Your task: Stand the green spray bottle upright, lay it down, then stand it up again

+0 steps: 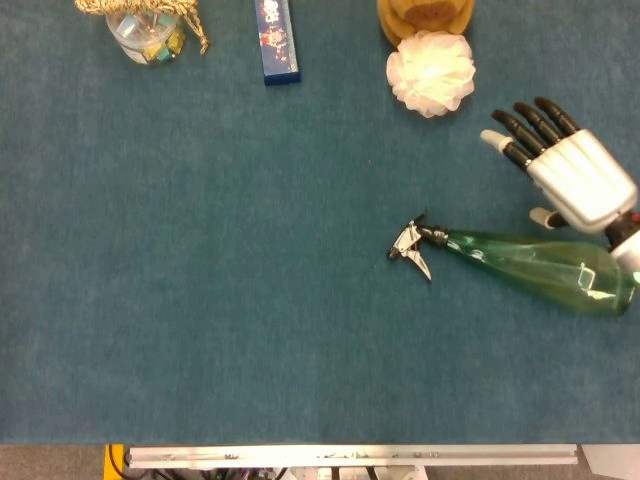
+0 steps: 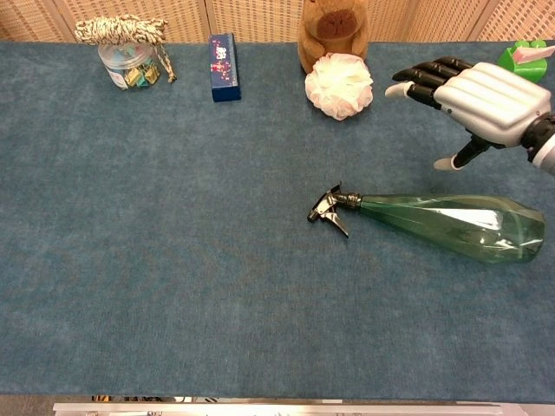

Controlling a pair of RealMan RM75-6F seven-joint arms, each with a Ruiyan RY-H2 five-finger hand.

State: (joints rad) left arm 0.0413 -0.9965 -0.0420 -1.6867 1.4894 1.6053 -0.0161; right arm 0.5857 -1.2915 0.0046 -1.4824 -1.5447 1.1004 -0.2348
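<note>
The green spray bottle point(image 1: 545, 268) point(image 2: 451, 224) lies on its side on the blue table, right of centre. Its black trigger head point(image 1: 410, 246) point(image 2: 327, 207) points left and its wide base is at the right edge. My right hand point(image 1: 565, 170) point(image 2: 473, 95) hovers above and behind the bottle's body, fingers spread and pointing left, holding nothing and clear of the bottle. The left hand is in neither view.
Along the far edge stand a glass jar with a rope lid point(image 2: 128, 52), a blue box point(image 2: 224, 56), a brown plush toy point(image 2: 329, 30) and a white bath pouf point(image 2: 339, 85). A green object point(image 2: 522, 61) sits at the far right corner.
</note>
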